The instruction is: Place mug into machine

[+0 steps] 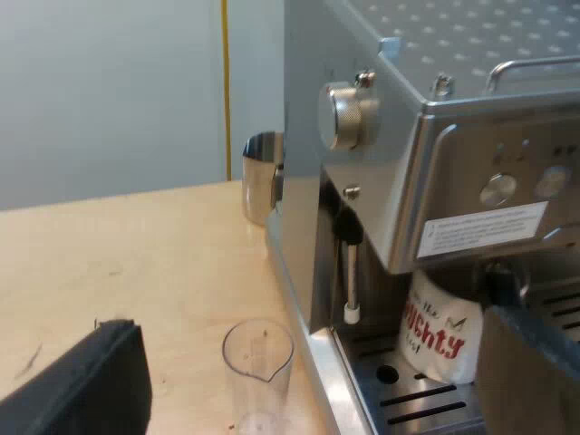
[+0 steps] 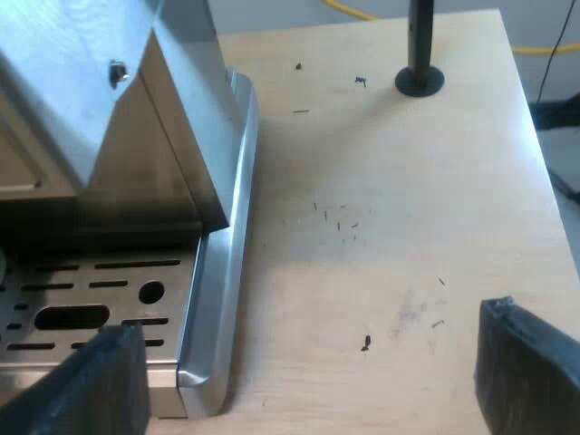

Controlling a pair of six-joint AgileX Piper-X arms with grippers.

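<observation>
White mug (image 1: 439,331), red lettering ending "ghty", on the espresso machine's (image 1: 435,136) drip tray (image 1: 426,408); my left jaws and right jaws stand open.

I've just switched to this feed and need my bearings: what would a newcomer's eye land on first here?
The white mug with red lettering sits on the espresso machine's drip tray, below the front panel. On the wooden table beside the machine stands a clear measuring glass, and a steel jug stands by the machine's side, farther off.
</observation>
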